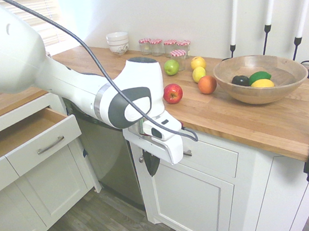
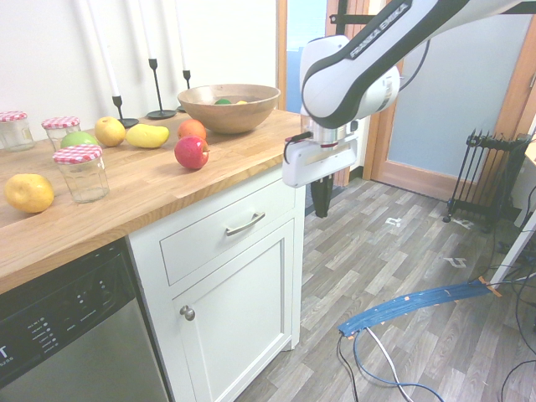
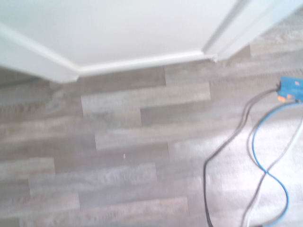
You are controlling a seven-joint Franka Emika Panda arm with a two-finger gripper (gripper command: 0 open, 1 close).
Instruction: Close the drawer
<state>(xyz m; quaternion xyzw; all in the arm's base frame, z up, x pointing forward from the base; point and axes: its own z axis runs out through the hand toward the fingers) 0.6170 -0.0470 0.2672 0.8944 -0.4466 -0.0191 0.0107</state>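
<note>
Drawer (image 1: 44, 145) stands pulled out beneath the wooden counter (image 1: 246, 124), left of the dishwasher (image 1: 107, 155) in the first exterior view. Well apart from it, the end effector (image 1: 152, 169) hangs closed and empty.

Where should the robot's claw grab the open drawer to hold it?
Probably best by the silver bar handle, across its middle, coming from the front. The open drawer sticks out from the cabinet, and its handle is a thin bar standing off the flat white front, so the claw could likely pinch above and below it.
</note>
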